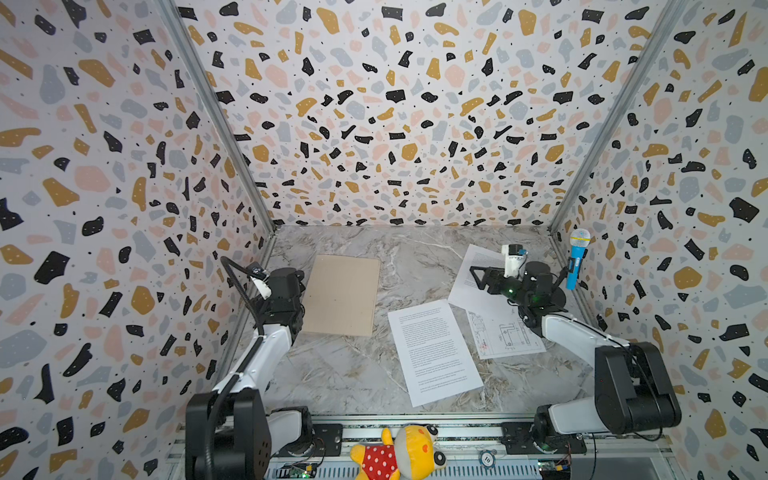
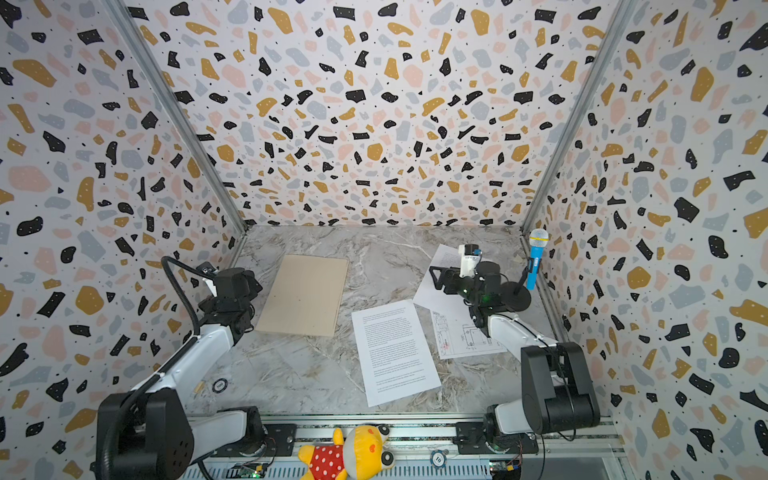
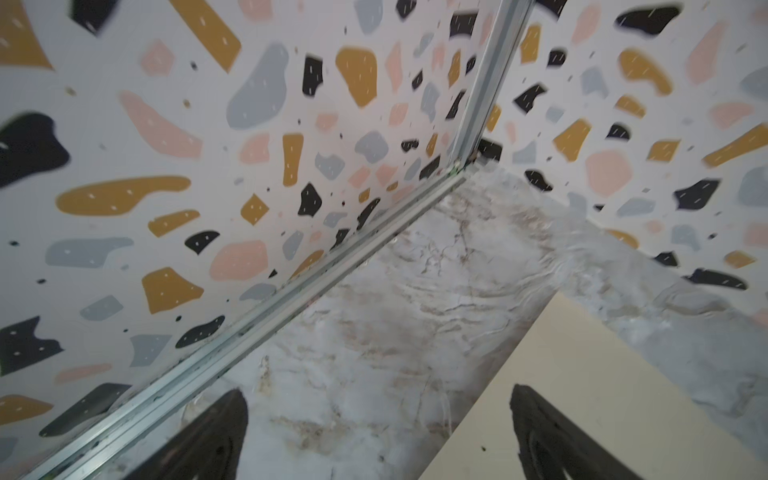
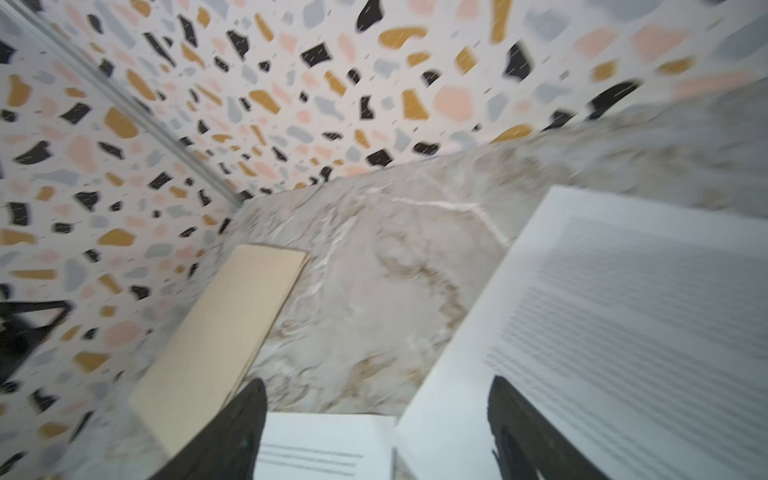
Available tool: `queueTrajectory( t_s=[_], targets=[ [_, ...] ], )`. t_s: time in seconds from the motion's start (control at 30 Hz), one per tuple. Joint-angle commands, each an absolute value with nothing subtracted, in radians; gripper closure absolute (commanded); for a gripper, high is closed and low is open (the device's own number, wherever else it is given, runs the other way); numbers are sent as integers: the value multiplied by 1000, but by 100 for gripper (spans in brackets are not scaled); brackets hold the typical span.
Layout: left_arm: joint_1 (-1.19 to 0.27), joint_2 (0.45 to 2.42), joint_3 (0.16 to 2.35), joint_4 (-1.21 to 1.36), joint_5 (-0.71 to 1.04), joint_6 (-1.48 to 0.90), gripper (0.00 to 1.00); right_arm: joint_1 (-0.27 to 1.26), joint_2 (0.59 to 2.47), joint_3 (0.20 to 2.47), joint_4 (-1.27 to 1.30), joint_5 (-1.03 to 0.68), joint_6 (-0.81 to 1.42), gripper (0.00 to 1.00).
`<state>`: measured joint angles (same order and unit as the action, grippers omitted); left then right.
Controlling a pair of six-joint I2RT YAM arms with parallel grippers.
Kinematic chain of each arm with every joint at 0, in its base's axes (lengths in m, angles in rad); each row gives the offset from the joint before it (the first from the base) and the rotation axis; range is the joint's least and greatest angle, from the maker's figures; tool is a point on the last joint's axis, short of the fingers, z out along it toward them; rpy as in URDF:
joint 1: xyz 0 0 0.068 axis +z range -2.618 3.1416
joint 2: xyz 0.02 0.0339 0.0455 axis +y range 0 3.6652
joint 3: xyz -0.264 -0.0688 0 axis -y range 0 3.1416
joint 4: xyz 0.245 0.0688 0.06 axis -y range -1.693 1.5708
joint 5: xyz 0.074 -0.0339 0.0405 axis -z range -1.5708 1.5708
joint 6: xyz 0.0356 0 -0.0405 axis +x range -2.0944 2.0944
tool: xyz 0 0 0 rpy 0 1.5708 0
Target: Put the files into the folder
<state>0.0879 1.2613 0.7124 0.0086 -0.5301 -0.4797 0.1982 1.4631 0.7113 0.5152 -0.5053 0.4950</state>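
Right wrist view shows the folder (image 4: 216,332) flat, beige, closed

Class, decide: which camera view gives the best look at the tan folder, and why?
A top view: the whole folder shows, closed, flat and sharp, with all four edges. The left wrist view catches only one corner; the right wrist view shows it slanted and blurred.

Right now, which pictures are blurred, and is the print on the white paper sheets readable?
Right wrist view: motion-smeared, text on the white printed sheet streaks into grey lines, the flat beige cardstock folder soft-edged. Left wrist view: mildly blurred, speckled wall streaked. Both top views: sharp, but print too small to read.
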Motion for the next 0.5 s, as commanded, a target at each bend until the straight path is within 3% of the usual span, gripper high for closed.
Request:
queueTrajectory(
  t_s=[0.0, 0.2, 0.47],
  targets=[
    [117, 1345, 758, -132, -344, -476, 1, 287, 1530, 778, 503, -651, 622, 19],
    [120, 1470, 827, -148, -194, -376, 0, 419, 1665, 901, 445, -677, 635, 19],
    [121, 1570, 848, -176, -192, -339, 0, 488, 1778, 1021, 357, -680, 650, 21]
  ],
)
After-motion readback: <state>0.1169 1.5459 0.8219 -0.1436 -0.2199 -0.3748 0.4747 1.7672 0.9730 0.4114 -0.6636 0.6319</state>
